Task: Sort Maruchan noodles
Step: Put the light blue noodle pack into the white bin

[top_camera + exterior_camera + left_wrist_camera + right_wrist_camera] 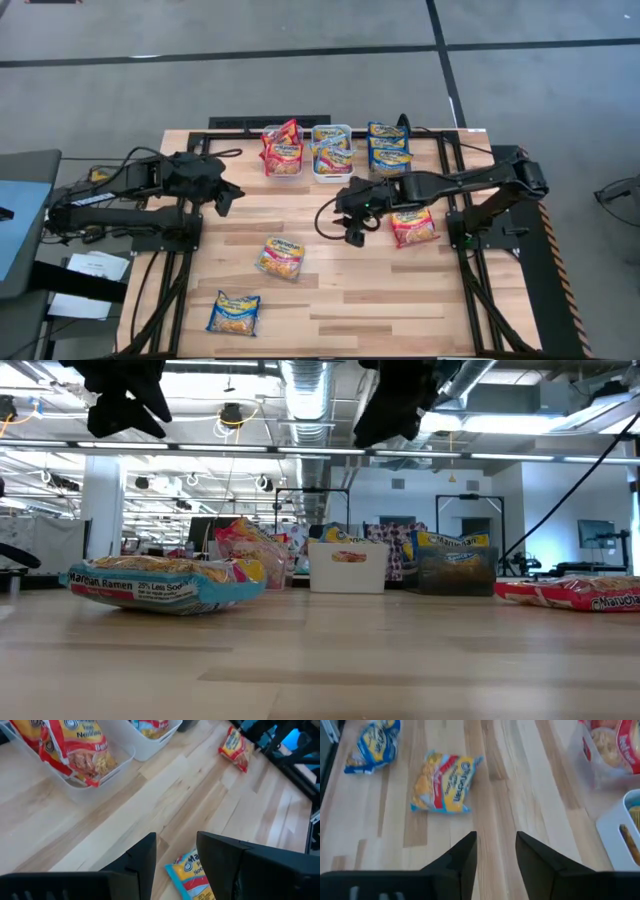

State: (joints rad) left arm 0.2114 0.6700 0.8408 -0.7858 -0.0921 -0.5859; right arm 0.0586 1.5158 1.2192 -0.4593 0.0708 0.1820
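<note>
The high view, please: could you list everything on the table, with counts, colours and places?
Loose noodle packets: three; a pink-and-yellow one mid-table, a blue one at the near left, a red one at the right.
Clear bin: one, far edge, holds red packets.
White bin: one, beside it, holds light blue and pink packets.
Dark bin: one, rightmost, holds blue-and-yellow packets.
Table: one, light wood.
Left gripper: open, empty, above the table's left side.
Right gripper: open, empty, above mid-table.
</note>
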